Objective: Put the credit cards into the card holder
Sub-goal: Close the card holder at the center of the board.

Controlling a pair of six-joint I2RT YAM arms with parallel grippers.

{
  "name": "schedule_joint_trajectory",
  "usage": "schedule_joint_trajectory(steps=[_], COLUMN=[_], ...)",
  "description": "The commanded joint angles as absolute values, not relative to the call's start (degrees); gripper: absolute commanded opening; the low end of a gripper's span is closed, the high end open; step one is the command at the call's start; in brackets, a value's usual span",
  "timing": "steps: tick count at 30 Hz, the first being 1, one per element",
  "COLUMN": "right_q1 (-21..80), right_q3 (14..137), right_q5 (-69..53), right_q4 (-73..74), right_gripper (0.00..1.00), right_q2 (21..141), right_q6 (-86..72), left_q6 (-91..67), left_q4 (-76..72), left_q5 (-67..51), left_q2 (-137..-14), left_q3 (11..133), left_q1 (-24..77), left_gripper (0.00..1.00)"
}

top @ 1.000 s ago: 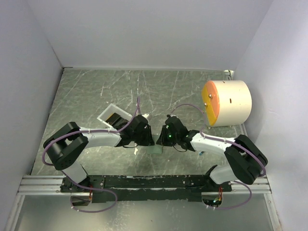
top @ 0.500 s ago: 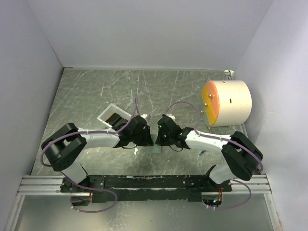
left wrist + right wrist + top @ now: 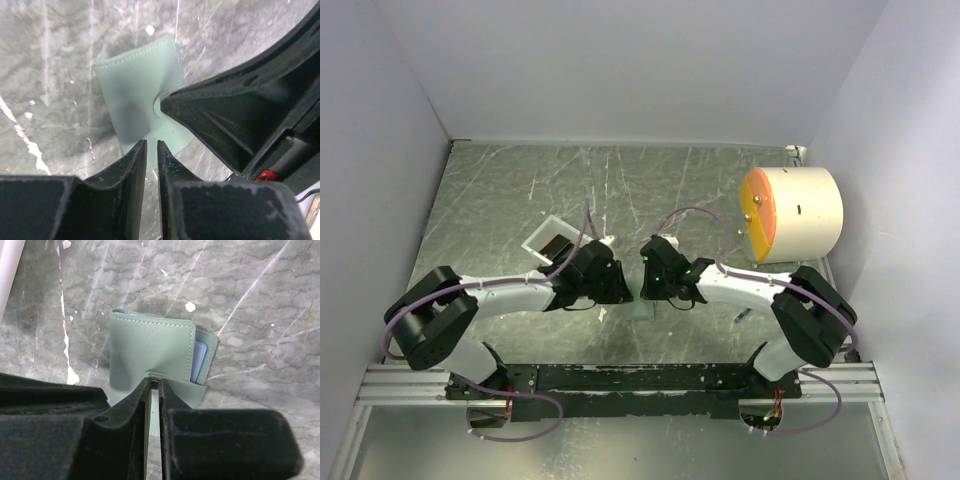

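Right claw pinches the tab of the card holder [image 3: 145, 352], apparently to fasten it; left claw is shut and empty above it.

Grey marble tbl [image 3: 500, 200], plain white walls [image 3: 620, 60], 3 sides.

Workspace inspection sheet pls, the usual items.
Surface: dark marbled table, white flecks.
Job's things: card holder folded, held by the right gripper; one dark card in the white tray; a light blue card in the holder.
Clutter: cream drum, orange face, far right.
Grippers: left gripper shut and empty above the holder, right gripper pinches its tab.
Cables: purple cables loop over both arms.
Surroundings: white walls, three sides.
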State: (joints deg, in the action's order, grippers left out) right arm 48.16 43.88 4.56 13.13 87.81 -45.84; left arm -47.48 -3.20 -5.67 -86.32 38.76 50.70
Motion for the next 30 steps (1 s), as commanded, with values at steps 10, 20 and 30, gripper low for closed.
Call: schedule_joint_trajectory(steps=[10,20,30], right_q1=[48.57,48.52,48.57], right_q3=[44.03,46.00,52.44], right_q5=[5.57,11.75,20.65], right_q4=[23.90,24.27,28.27], right_gripper=[0.13,0.38,0.98], right_q2=[81.78,70.78,58.21], right_q6=[-43.46,-43.65,-40.82], left_q6=[-45.77,-42.39,-33.39], left_q4=[-0.17,8.02,24.96], left_q5=[-5.26,-1.96,5.00], left_q2=[-78.76,-69.64,-60.67], left_q3=[38.67,43.31,59.94], left_q1=[45.37,44.80,44.81], left_gripper=[0.28,0.49,1.00])
